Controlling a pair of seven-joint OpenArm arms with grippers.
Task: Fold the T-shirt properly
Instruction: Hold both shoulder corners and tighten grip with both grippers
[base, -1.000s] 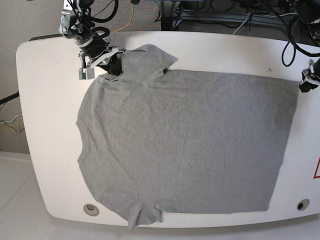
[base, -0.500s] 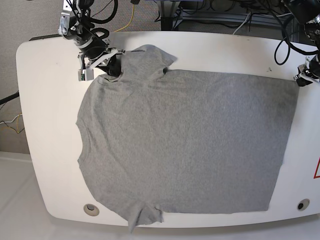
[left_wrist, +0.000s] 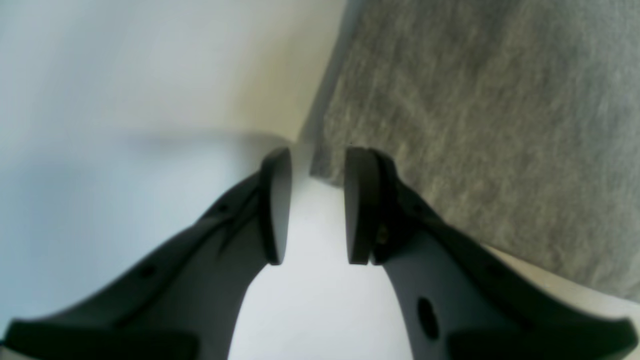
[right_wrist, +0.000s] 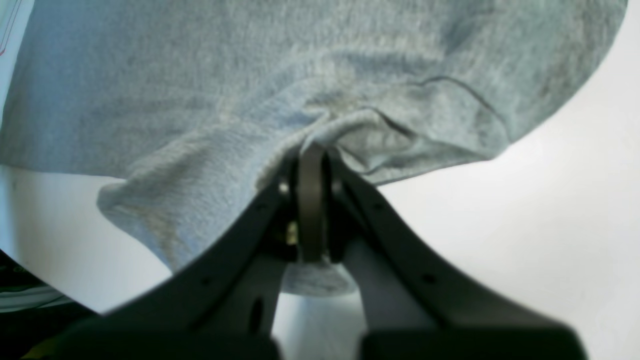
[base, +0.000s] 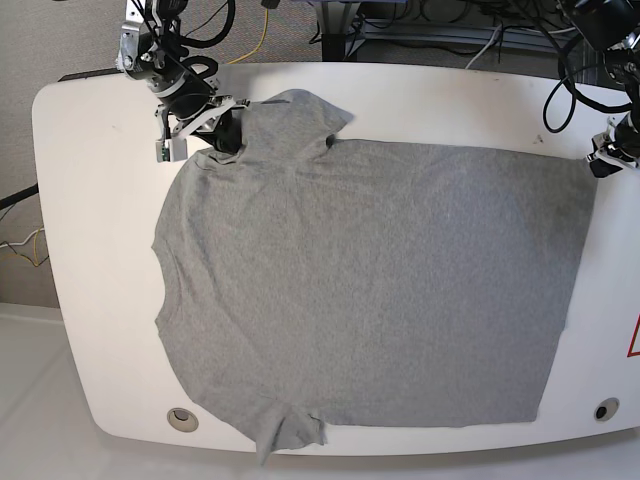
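**T-shirt: Corner Acquisition Before First Fold**

The T-shirt (base: 370, 290) lay flat on the white table (base: 90, 250), spanning most of its width. Its long axis ran across the table in the base view, neckline toward that view's left, hem toward its right.

The right gripper (right_wrist: 311, 165) was clamped on bunched fabric at the shoulder, beside the far sleeve (base: 300, 115). The left gripper (left_wrist: 312, 160) hovered at the far hem corner (left_wrist: 322, 167), jaws apart, with the corner's tip between them.

Recommended procedure: seat the corner fully between the pads before closing. Lift both ends together, keeping the edge taut to avoid creasing.
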